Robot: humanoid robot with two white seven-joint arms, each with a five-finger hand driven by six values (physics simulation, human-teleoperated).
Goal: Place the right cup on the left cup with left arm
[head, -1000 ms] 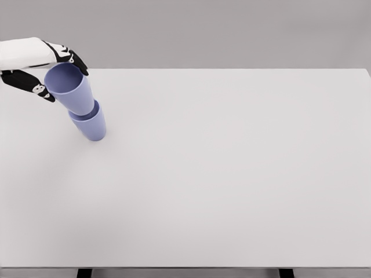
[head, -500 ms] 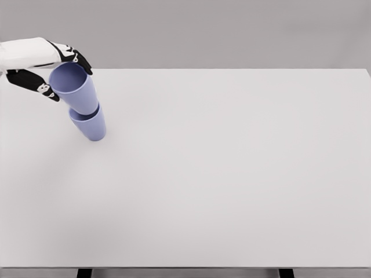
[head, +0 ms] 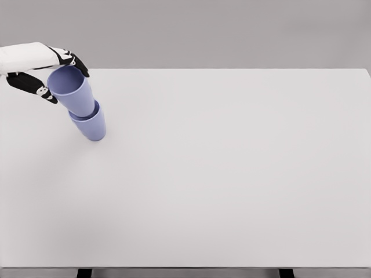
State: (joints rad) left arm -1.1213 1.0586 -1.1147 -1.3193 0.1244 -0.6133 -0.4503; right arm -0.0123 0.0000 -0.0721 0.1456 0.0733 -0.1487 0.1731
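Single head view, down over table [head: 232, 174]

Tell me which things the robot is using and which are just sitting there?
Using: top cup, held at its rim by the left hand; bottom cup, with the top cup held over it.
Just there: only the table.

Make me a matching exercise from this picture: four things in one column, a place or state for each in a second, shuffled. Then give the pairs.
Things:
1. upper cup
2. lower cup
3. left robot hand
4. table

Places or states:
A. white, bearing a cup near its far left corner
B. standing on the table, another cup held over it
C. held at the rim, its base just above another cup
D. fingers closed around a cup's rim

Pairs: 1-C, 2-B, 3-D, 4-A
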